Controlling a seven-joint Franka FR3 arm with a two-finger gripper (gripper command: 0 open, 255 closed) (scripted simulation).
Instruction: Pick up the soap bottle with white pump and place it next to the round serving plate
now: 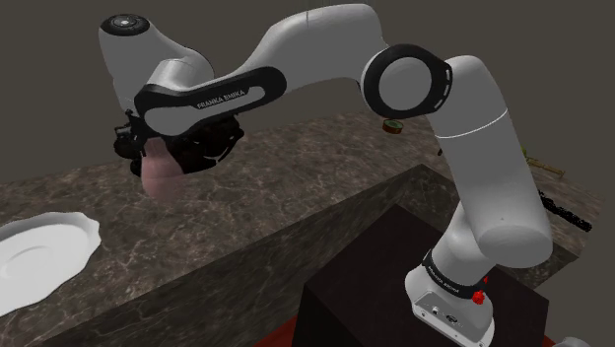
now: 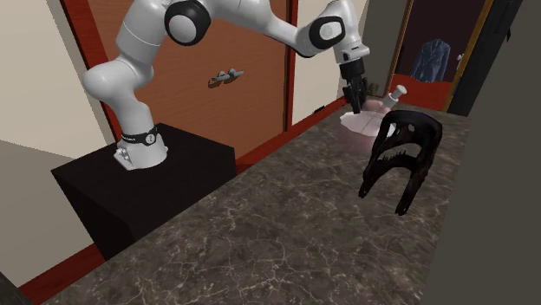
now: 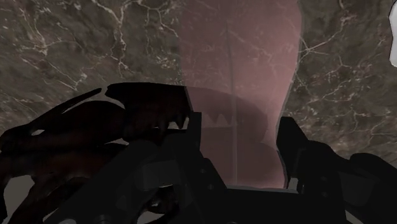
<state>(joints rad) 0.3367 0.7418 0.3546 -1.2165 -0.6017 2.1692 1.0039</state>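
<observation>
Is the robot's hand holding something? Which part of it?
It looks so: the hand clasps the pink soap bottle around its body.

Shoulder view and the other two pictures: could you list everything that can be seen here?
soap bottle: one, translucent pink with a white pump, between the end effector's fingers
serving plate: one, white, on the counter at the shoulder view's left
openwork object: one, black, on the counter beside the bottle
small round object: one, greenish, on the counter behind the arm
counter: one, dark marbled
door: one, reddish-brown, behind the arm
jacket: one, blue, hanging far behind
stand: one, black box
arm: one, white with dark joints
end effector: one, black, shut on the bottle
</observation>
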